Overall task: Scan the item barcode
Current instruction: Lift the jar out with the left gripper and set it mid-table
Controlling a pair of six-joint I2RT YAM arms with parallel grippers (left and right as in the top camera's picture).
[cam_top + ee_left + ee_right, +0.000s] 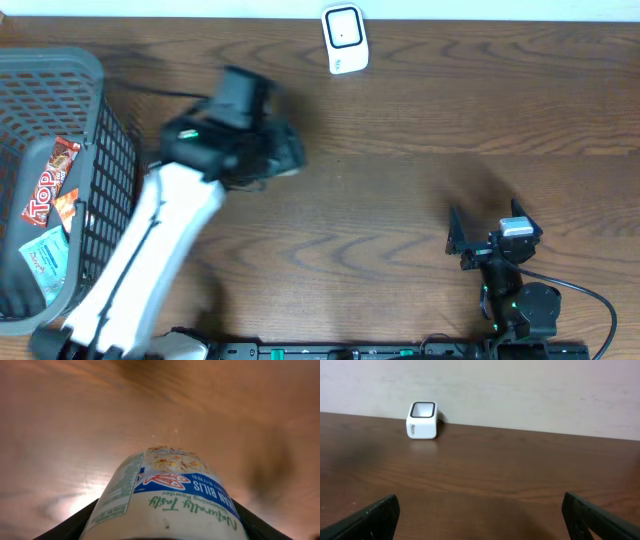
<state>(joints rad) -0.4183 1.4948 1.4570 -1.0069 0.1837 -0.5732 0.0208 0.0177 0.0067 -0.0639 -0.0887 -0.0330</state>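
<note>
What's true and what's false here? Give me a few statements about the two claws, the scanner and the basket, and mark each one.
1. The left claw holds a seasoning container between its fingers. True.
2. The right claw grips the scanner. False: the claw is open and empty, and the scanner stands apart by the wall.
3. The basket on the left arm's side has snack packets in it. True.
4. The scanner lies inside the basket. False: it stands on the table.
</note>
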